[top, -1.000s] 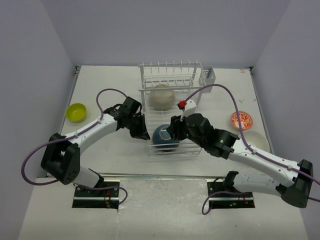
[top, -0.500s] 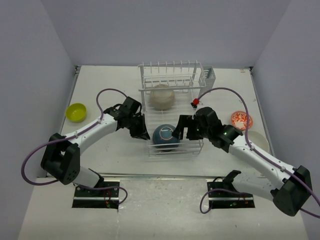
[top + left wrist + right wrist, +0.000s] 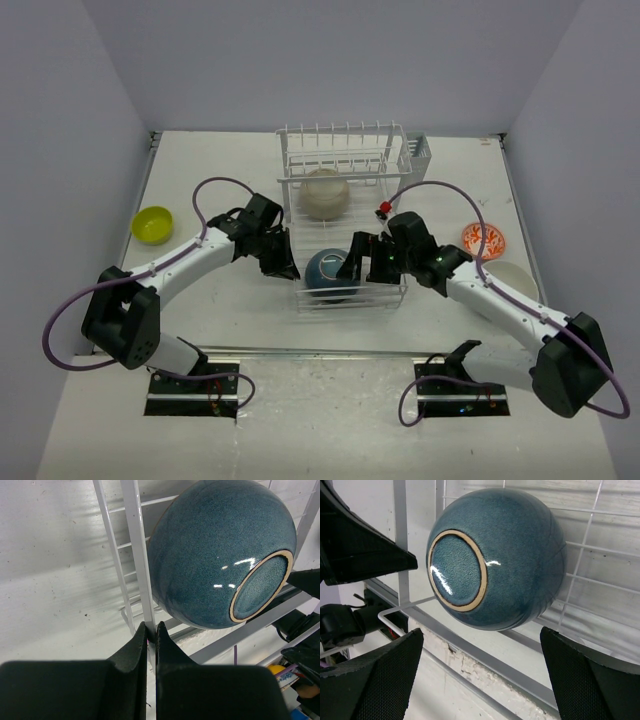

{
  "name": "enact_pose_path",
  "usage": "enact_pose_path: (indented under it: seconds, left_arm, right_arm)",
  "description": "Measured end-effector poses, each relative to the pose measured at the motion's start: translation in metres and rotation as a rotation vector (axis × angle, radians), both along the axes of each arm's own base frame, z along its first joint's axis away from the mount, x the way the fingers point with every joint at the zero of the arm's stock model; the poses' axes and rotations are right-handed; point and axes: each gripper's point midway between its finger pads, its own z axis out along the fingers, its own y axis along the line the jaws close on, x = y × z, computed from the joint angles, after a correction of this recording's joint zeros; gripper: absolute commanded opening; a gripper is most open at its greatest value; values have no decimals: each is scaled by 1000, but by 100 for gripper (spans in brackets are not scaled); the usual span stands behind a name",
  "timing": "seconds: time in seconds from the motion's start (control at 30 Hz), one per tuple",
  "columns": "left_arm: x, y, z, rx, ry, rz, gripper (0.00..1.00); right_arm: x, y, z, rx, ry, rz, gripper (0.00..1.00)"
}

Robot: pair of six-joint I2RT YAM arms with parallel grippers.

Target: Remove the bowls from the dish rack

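Five bowls are in view on the white table (image 3: 220, 160). Two sit in the dish rack (image 3: 342, 158), which stands at the middle of the table's far edge with a small grey caddy (image 3: 416, 153) on its right side. The beige bowl (image 3: 325, 193) rests under the raised shelf. The dark blue bowl (image 3: 330, 272) lies tipped on the flat grid base at the rack's near end, its pale-rimmed foot ring showing in both wrist views.

Outside the rack, the yellow-green bowl (image 3: 152, 223) stands near the left edge. The orange-patterned bowl (image 3: 484, 239) stands near the right edge, and just nearer along that edge is a pale bowl (image 3: 512, 278), partly hidden by the right arm.

At the rack's near left corner, the left gripper (image 3: 283, 262) is clamped on a white wire of the rack, its fingers (image 3: 130, 655) pinched together around it, just beside the blue bowl.

On that bowl's right side is the right gripper (image 3: 358, 262). Its jaws are spread wide, one padded finger is over the bowl's right part, the other further right, and neither touches it.
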Motion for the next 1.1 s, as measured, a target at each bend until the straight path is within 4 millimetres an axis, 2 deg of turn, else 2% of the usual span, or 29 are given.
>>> enact_pose_path:
  seconds: [0.2,0.5,1.1]
  left_arm:
    - [0,0,0,-1,1,-1,0]
    - [0,0,0,-2,2,-2,0]
    - [0,-1,0,-5,4,-3,0]
  right_arm:
    - [6,-8,-17,12,59,-40,99]
    - [6,-2,-39,8,152,-29,99]
    - [7,18,-44,80,197,43,99]
